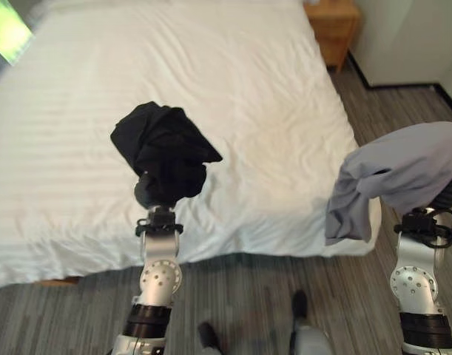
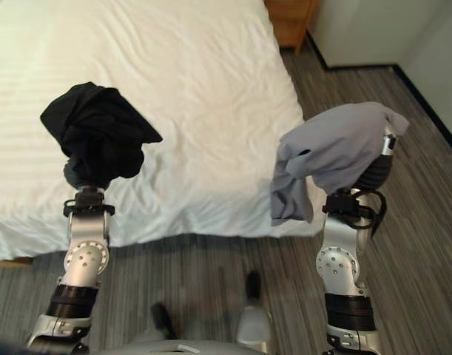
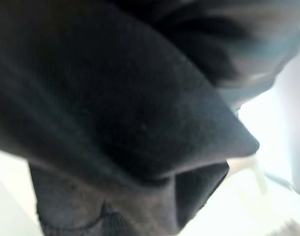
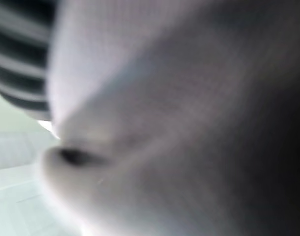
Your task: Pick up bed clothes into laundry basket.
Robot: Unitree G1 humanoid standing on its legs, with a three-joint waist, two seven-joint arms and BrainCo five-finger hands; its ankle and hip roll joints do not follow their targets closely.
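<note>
A bunched black garment [image 1: 163, 151] sits on top of my raised left hand [image 1: 146, 192] and covers it, held above the near part of the white bed [image 1: 233, 74]. The same black cloth [image 3: 115, 98] hangs right against the left wrist camera. A light grey garment [image 2: 336, 148] drapes over my raised right hand [image 2: 375, 174], one end hanging down beside the bed's near right corner. The dark ribbed cover and a silvery finger part of that hand show beside the cloth. Grey fabric [image 4: 189, 123] lies close before the right wrist camera.
The bed's white striped sheet is rumpled near the front edge [image 1: 270, 237]. A wooden nightstand [image 1: 333, 26] stands at the far right beside a white wall [image 1: 403, 37]. Grey striped floor [image 2: 425, 222] runs along the bed's right side and in front of it.
</note>
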